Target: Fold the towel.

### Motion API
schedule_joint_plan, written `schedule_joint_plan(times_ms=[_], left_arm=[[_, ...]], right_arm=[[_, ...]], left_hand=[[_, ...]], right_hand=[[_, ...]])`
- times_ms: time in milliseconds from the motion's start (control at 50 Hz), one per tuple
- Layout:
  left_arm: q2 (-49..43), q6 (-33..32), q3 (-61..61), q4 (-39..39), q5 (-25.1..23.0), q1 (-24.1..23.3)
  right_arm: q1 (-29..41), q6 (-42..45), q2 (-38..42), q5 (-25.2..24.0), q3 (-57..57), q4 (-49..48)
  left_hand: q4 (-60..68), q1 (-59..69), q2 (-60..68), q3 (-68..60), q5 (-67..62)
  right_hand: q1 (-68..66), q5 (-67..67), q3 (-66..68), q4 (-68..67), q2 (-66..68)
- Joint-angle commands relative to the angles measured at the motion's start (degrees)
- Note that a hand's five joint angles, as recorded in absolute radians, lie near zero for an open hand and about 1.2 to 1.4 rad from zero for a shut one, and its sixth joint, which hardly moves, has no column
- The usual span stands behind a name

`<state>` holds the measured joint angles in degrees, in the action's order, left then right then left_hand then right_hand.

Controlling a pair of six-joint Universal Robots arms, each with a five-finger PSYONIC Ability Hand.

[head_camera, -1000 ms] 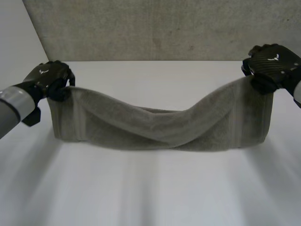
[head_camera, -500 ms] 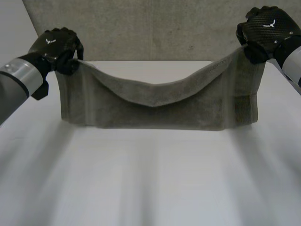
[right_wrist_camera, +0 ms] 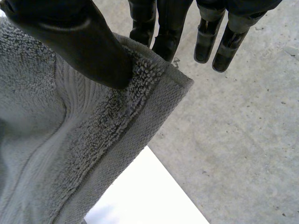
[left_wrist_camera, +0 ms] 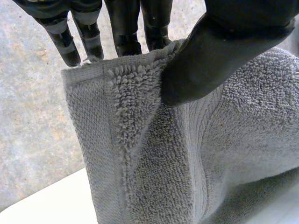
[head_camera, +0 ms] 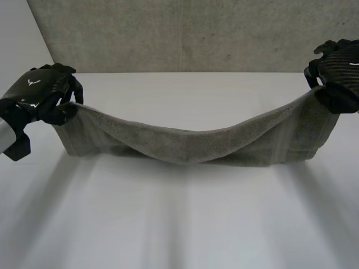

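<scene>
A grey towel point(head_camera: 190, 144) hangs stretched between my two hands, sagging in the middle, its lower edge resting on the white table point(head_camera: 179, 224). My left hand point(head_camera: 42, 92) pinches the towel's left top corner. In the left wrist view the thumb point(left_wrist_camera: 219, 51) presses the corner of the towel point(left_wrist_camera: 154, 154) against the fingers point(left_wrist_camera: 126, 28). My right hand point(head_camera: 336, 75) pinches the right top corner. In the right wrist view its thumb point(right_wrist_camera: 79, 42) clamps the towel point(right_wrist_camera: 70, 149) against the fingers point(right_wrist_camera: 163, 28).
A grey concrete wall point(head_camera: 185, 33) rises behind the table's far edge. The concrete wall point(right_wrist_camera: 243, 140) shows past the table's corner point(right_wrist_camera: 149, 196) in the right wrist view.
Both hands rose with the towel, then came down and moved apart. The towel now hangs higher than at first and is stretched wider, with its bottom edge on the table.
</scene>
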<state>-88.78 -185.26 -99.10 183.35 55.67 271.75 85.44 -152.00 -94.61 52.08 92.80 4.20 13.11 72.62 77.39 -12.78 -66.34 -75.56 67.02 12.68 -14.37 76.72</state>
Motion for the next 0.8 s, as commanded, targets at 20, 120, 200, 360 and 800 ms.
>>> schedule_joint_plan(times_ms=[20, 120, 200, 360, 800], left_arm=[[-4.47, 1.65, 0.75, 0.52, -0.91, 0.53], [-15.96, 1.48, 6.97, -0.10, -0.12, -0.61], [-20.38, 1.74, 10.24, -0.53, -0.12, -0.70], [-22.05, 1.30, 12.26, -3.44, -0.38, -0.61], [-12.14, 2.35, 8.05, -4.31, -3.27, -1.41]], right_arm=[[-0.27, 0.39, 5.05, -0.84, -1.66, -0.60], [1.84, 0.74, 13.49, 1.45, -5.44, -0.69], [3.15, 2.58, 19.53, 4.69, -8.16, -1.21], [2.80, 4.52, 20.17, 4.96, -6.32, -1.30], [2.72, 3.73, 8.85, 1.89, -0.96, -0.87]], left_hand=[[-3.11, 7.38, 2.61, 2.78, -3.66], [-3.11, 7.38, 2.61, 2.78, -3.66], [-3.11, 7.38, 2.61, 2.78, -3.66], [-3.11, 7.38, 2.61, 2.78, -3.66], [-3.11, 7.38, 2.61, 2.78, -3.66]], right_hand=[[-4.44, 2.98, -2.68, 4.37, 3.28], [-4.44, 2.98, -2.68, 4.37, 3.28], [-4.44, 2.98, -2.68, 4.37, 3.28], [-4.44, 2.98, -2.68, 4.37, 3.28], [-4.44, 2.98, -2.68, 4.37, 3.28]])
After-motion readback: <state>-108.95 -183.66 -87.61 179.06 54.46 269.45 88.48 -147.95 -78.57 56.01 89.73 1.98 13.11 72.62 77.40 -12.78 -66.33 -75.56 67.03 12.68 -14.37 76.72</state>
